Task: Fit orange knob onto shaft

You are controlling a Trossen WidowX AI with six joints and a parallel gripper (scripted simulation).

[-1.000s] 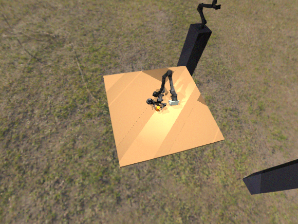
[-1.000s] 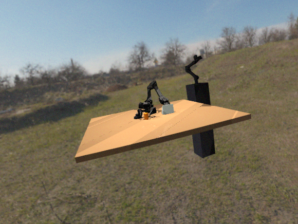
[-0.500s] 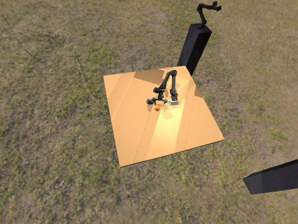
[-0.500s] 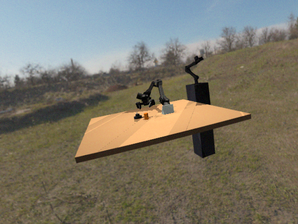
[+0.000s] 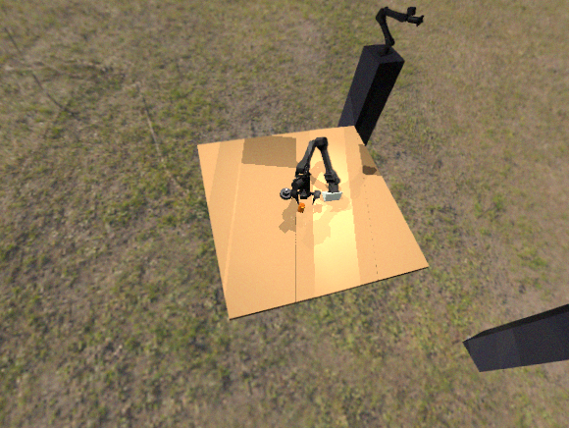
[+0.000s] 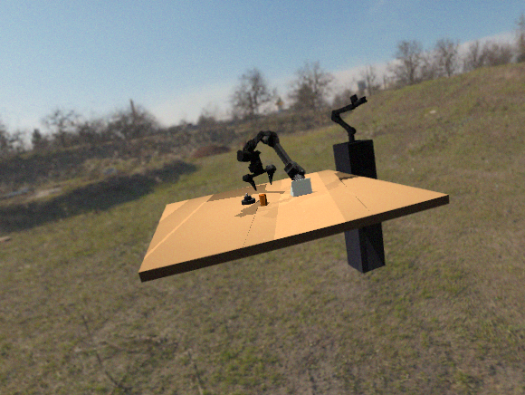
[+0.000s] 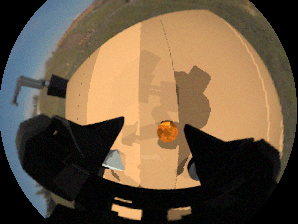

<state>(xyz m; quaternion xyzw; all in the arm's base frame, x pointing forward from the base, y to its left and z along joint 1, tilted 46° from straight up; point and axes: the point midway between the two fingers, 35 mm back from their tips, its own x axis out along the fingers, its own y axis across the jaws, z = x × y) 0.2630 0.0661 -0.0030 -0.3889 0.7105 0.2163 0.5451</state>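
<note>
The orange knob stands upright on the table. Its round top faces the wrist camera; the hole underneath is hidden. The dark round pedestal is left of the knob in the top and exterior views, with the small silver shaft on it, bare. The shaft's flat side is too small to tell. In the wrist view, the pedestal is mostly hidden behind the right finger. My gripper is open and empty, pointing down above the knob. The knob appears nearer the right fingertip in the wrist view.
A pale upright panel stands by the arm's base, right of the knob in the top and exterior views. The wooden table has open edges. Another arm on a dark pillar stands beyond the table.
</note>
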